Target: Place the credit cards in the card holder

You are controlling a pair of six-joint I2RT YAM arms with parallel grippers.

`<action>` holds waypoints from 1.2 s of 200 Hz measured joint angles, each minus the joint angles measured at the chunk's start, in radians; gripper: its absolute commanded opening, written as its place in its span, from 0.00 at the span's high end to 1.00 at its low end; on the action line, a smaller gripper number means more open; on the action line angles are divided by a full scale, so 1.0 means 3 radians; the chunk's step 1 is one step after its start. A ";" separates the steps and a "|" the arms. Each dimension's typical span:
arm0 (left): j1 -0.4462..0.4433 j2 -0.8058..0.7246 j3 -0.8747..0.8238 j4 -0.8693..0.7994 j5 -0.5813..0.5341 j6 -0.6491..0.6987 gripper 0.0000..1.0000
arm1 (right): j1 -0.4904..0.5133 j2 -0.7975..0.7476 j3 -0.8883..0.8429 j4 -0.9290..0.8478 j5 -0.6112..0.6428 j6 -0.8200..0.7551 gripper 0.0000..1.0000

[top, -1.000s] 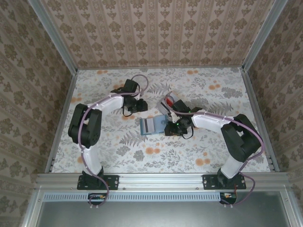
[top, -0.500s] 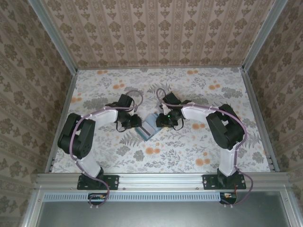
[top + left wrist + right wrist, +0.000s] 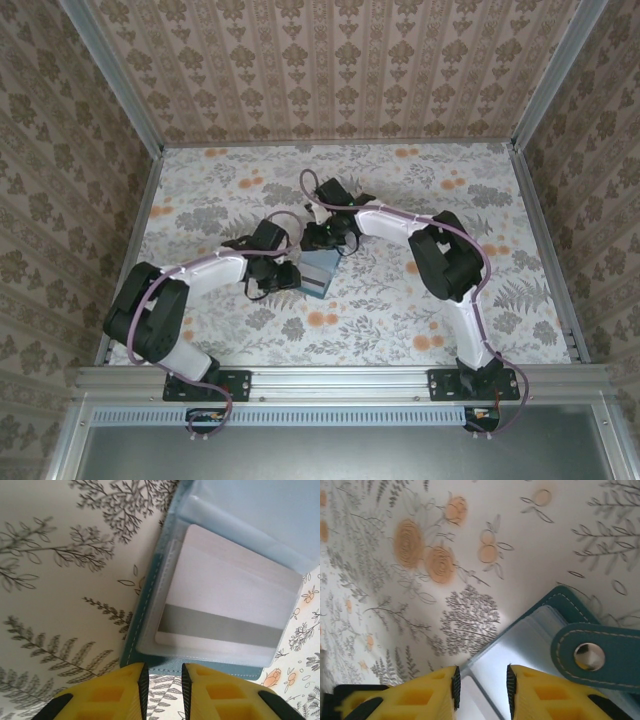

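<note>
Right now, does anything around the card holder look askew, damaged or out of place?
Nothing stands out. The card holder is open, a white card with a grey stripe sits straight inside its clear sleeve, and the snap tab looks intact.

Bright, even light; close-ups soft
</note>
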 measured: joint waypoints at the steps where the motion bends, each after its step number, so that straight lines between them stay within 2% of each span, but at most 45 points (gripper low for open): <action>1: -0.0008 0.0000 0.0000 0.0003 -0.0003 -0.0008 0.73 | 0.0000 0.0000 0.0001 -0.0003 0.0001 -0.0004 0.67; 42: -0.0019 -0.0088 0.0014 -0.0014 -0.0113 -0.0067 0.71 | -0.0025 -0.0248 -0.0182 -0.0122 0.0047 -0.0095 0.66; 89: 0.0345 -0.0148 0.0211 -0.0066 -0.0149 0.0065 0.71 | -0.0100 -0.0903 -0.0837 -0.0175 0.0165 -0.0116 0.66; 138: 0.0333 0.0174 0.0281 0.0031 -0.0011 0.0172 0.74 | -0.0159 -0.0844 -0.1176 -0.0160 0.0304 -0.0103 0.66; 184: 0.0090 0.0266 0.0219 0.0117 0.0070 0.0161 0.78 | -0.0178 -0.0482 -0.0875 -0.0263 0.0326 -0.0106 0.67; 240: -0.0313 0.0267 0.0161 0.0226 0.0080 -0.0046 0.78 | -0.0134 0.0136 0.0011 -0.0251 0.0083 -0.0120 0.67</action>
